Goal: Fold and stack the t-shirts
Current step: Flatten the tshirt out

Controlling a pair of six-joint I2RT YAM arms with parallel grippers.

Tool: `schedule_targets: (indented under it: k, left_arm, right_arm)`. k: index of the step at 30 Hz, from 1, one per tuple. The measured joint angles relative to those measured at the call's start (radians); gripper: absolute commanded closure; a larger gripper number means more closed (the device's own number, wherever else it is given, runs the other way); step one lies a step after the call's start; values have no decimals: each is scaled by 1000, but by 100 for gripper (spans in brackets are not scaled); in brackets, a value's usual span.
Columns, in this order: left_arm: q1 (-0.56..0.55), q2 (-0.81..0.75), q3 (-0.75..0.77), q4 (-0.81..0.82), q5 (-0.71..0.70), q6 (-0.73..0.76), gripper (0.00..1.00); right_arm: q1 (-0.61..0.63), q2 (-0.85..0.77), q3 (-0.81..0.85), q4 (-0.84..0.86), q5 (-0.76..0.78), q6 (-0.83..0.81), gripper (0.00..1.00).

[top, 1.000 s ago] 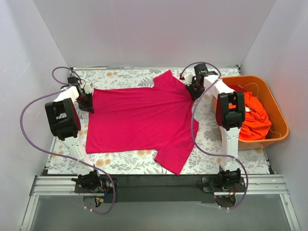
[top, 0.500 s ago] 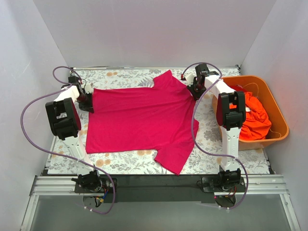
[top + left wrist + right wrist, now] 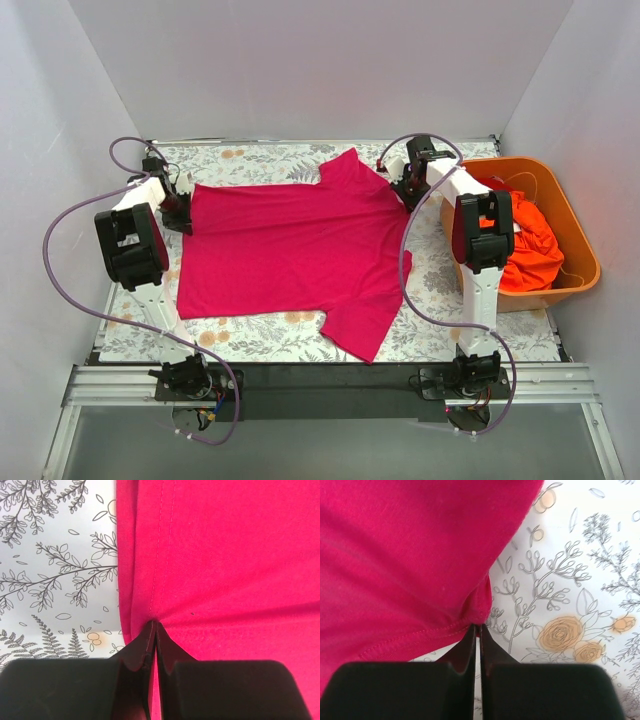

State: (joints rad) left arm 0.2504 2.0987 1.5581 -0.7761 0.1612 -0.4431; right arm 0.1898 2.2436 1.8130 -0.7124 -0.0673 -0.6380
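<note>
Top external: left tool [image 3: 152, 624] and right tool [image 3: 477, 626] pinch spread magenta t-shirt [image 3: 290, 250].

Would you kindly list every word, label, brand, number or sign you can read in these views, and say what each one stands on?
No text is readable in any view.
magenta-pink cloth t-shirt: plain, no print showing.
floral-printed table cover: flowers and leaves only, no words.
orange plastic tub and the orange-red cloth in it: any marking is too small to read.
</note>
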Motion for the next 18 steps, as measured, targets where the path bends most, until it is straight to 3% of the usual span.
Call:
schedule_targets:
  k: [2,3,4,6,7,8,13,18]
  left_arm:
    - [0,-3,-5,0,-5,0,97]
    - [0,-6,-8,1,-8,0,90]
    - [1,-8,-11,2,-8,1,84]
    - [2,-12,-13,-4,-5,0,73]
    - [2,-13,-13,-8,2,-3,70]
    - [3,-14,-13,-10,7,-5,63]
    - [10,-28,-11,-42,48,10,53]
    - [17,-119,-12,-113,111,70,53]
  right_arm:
    - [0,-10,-13,-6,-3,-7,99]
    - [0,-11,-14,-11,-3,-9,91]
    - [0,-11,-14,-14,-3,-8,73]
    - [1,-11,-6,-27,0,3,54]
    - [1,-11,4,-40,-1,6,35]
    - [1,-11,19,-55,-6,15,30]
    - [5,-57,70,-113,-67,8,31]
    - [29,-282,-90,-165,-151,-30,49]
